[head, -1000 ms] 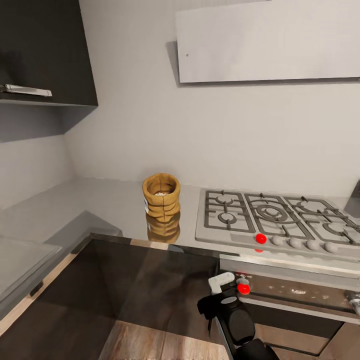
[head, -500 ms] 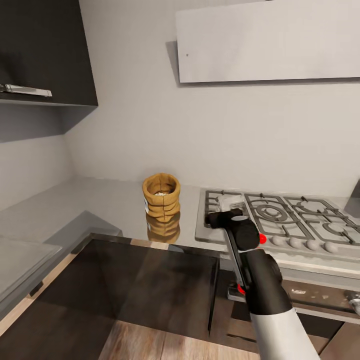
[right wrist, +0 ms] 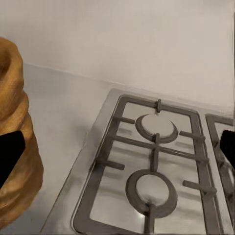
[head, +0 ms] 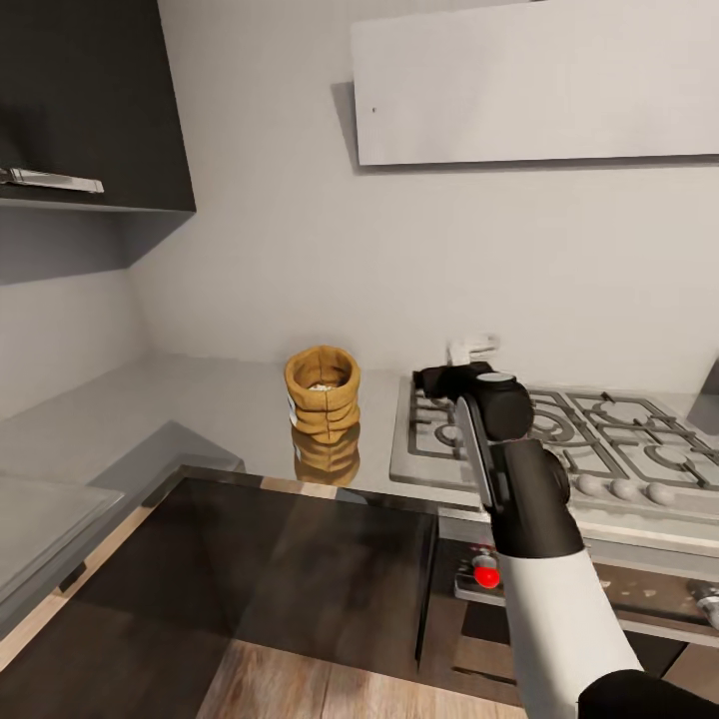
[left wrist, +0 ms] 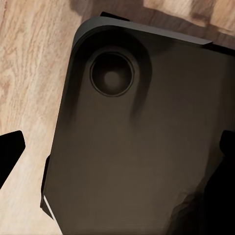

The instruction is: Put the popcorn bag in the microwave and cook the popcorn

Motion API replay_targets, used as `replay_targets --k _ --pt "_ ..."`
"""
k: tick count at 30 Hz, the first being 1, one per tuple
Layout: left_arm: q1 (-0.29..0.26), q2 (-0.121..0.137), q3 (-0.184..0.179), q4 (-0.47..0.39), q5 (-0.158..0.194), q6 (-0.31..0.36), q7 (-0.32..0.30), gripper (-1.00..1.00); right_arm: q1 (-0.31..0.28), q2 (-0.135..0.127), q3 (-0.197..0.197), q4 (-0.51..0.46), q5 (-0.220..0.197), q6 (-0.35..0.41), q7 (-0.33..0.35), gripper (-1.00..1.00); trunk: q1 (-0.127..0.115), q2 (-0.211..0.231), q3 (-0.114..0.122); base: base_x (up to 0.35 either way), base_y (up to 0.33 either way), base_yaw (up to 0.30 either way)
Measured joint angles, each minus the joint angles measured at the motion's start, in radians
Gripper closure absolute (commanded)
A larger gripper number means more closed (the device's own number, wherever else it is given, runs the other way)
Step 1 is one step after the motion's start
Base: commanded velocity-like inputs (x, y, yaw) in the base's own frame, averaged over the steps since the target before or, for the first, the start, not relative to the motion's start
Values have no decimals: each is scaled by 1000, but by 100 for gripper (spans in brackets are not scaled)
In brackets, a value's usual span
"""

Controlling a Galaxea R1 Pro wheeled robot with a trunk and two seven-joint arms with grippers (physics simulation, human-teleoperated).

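A: Item one, popcorn bag (head: 322, 391). Location?

B: Upright on the grey table (head: 200, 409), near the back wall, just beside the left edge of the gas hob (head: 559, 439) but apart from it. Rolled rim uppermost, mouth open, pale popcorn (head: 321, 385) visible inside. White label on its left flank. Its long axis is vertical.

A: Item two, right tool (head: 467, 361).

B: Raised over the near-left burners of the hob, on the black-and-white forearm rising from the lower right of the head view. The right wrist view shows its two dark fingertips (right wrist: 10, 155) at opposite edges of the picture, well apart, nothing between them: released and carrying nothing.

A: Relation to the bag?

B: The bag lies to the tool's left, at roughly the same depth and a little lower. The right wrist view has the bag (right wrist: 14, 142) at one edge, near one fingertip, with the burners straight ahead. So the tool points past the bag, not at it. My judgement: the coming move needs a sideways shift leftward and a turn toward the sack.

A: Item three, left tool.

B: Its wrist view shows a dark panel (left wrist: 142, 137) over wood flooring (left wrist: 29, 63), dark fingertips (left wrist: 9, 152) at opposite edges; released, and the right arm is clearly the nearer.
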Motion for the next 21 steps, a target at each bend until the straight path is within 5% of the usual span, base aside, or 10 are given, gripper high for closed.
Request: replay_targets --k 4,6,8,11,13,15,21 --pt "0 0 -1 0 -2 8 -4 -100 -128 0 0 73 -9 0 -3 -100 0 0 0 0 0 0" --pt "0 0 -2 0 -4 10 -4 -100 -196 0 -1 186 -10 0 -6 -100 0 0 0 0 0 0" --pt "0 0 -3 0 -5 10 -4 -100 -319 0 -27 435 -9 0 -14 -100 0 0 0 0 0 0" --pt "0 0 -3 0 -5 2 -4 -100 -477 -1 -153 800 -11 1 -25 -100 0 0 0 0 0 0" --pt "0 0 -3 0 -4 0 -4 -100 -534 -2 -309 974 -10 2 -38 -100 0 0 0 0 0 0" --pt "0 0 -1 -1 -1 -1 -4 -100 -547 -2 -385 1011 -6 2 -54 -100 0 0 0 0 0 0" --pt "0 0 4 -2 3 -2 -4 -100 -549 -1 -401 944 -2 2 -57 -100 0 0 0 0 0 0"
